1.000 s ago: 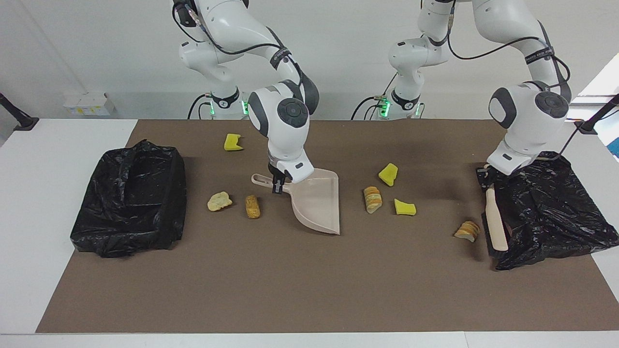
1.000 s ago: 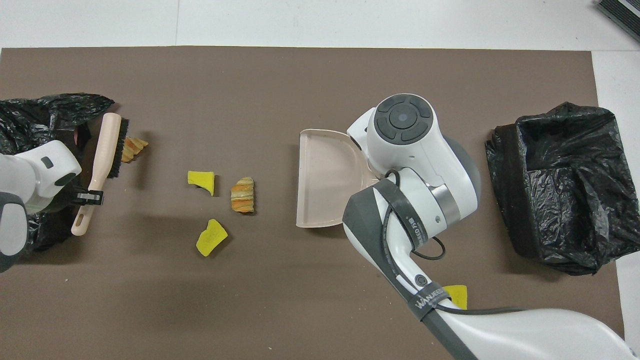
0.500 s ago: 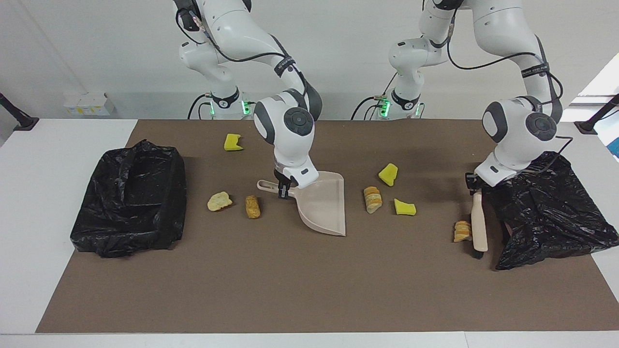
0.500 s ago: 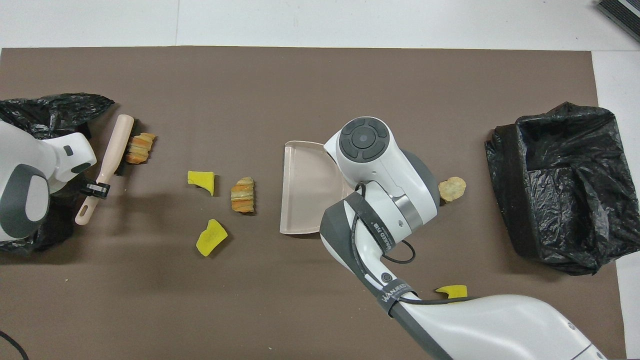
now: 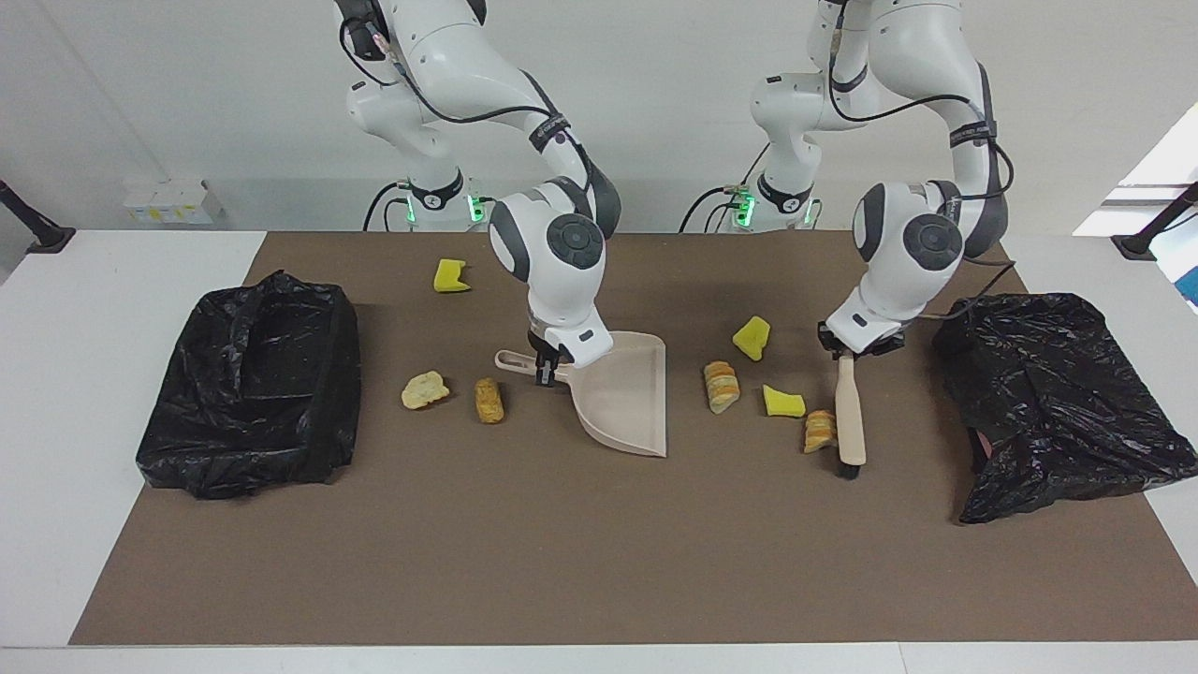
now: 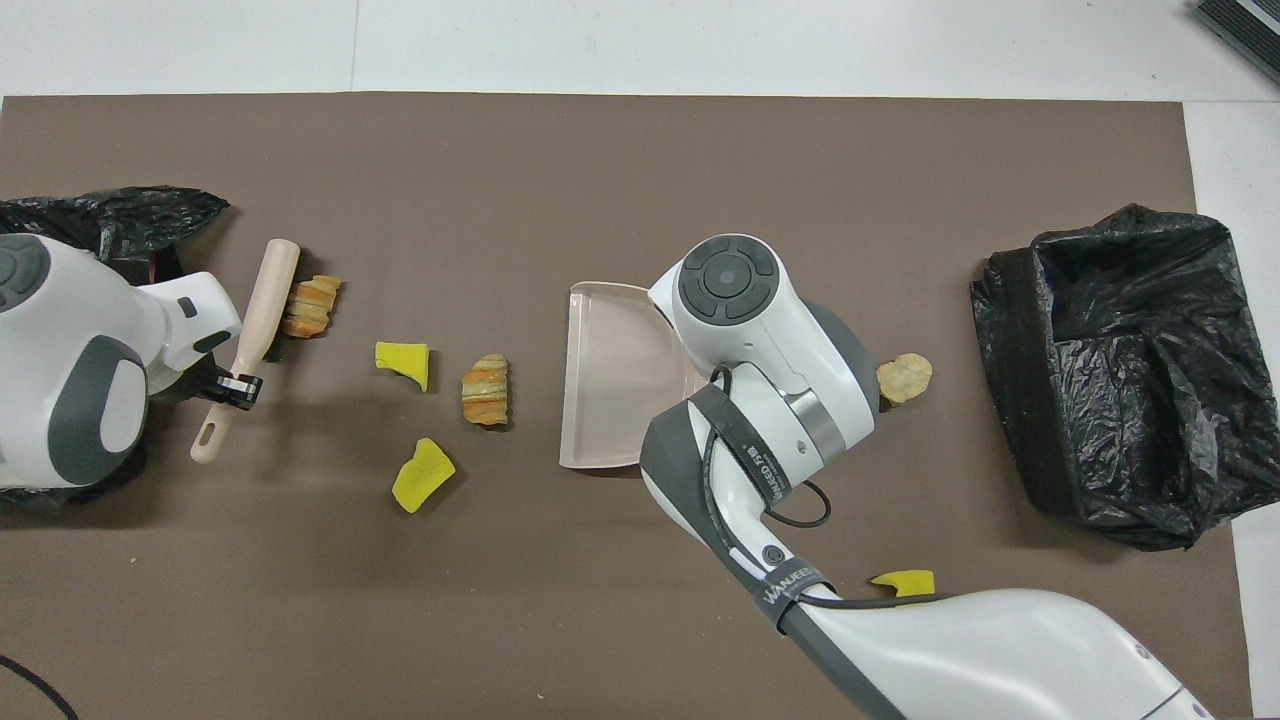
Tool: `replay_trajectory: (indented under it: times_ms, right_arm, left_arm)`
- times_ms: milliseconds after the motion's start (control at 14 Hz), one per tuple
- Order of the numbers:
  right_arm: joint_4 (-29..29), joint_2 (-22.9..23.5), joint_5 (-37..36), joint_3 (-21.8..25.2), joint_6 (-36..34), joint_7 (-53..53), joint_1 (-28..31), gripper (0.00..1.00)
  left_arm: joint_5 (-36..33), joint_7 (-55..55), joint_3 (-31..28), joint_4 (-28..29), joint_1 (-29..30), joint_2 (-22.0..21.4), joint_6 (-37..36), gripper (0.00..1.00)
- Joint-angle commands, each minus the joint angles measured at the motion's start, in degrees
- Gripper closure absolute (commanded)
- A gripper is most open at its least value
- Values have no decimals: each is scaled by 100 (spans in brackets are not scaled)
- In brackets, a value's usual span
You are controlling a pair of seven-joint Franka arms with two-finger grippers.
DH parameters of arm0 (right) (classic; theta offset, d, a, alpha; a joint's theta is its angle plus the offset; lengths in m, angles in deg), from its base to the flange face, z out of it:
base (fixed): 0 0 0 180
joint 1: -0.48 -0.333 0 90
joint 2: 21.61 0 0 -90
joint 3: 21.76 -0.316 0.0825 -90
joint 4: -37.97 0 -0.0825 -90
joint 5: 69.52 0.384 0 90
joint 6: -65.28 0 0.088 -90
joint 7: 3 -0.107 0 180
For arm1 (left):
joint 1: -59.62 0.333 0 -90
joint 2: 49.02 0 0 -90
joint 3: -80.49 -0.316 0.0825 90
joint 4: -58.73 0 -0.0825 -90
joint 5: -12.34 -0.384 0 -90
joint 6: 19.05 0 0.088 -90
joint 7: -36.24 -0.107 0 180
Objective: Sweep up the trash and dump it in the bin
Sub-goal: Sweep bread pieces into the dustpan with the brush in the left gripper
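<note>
Honestly, my left gripper (image 5: 847,353) clenches the beige wooden brush (image 5: 850,412) against one striped bread lump (image 5: 820,431); it may roll past, missing the beige plastic dustpan (image 5: 625,393) that my right gripper (image 5: 546,367) seems to grasp

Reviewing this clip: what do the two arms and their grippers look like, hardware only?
Both arms are glossy white with rounded shells, dark grey joint bands and round grey caps. Black cables run along them under lettered black straps. Green lights glow at both bases. The left gripper and right gripper are small, with black fingers below white wrist blocks.
</note>
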Motion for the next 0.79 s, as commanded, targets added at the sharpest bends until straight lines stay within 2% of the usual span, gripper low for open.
replay_trajectory:
  times_ms: [0, 571, 714]
  right_arm:
    - [-165, -99, -39, -50, 99, -138, 65, 100]
    - [-165, -108, -30, -50, 81, -455, 56, 100]
    - [-165, -108, -30, -50, 72, -463, 56, 100]
  left_arm:
    - [510, 436, -83, 198, -597, -179, 69, 100]
    - [1979, 1131, -83, 137, -2267, -214, 666, 100]
    - [2505, 1544, -83, 6, -2471, -179, 738, 100]
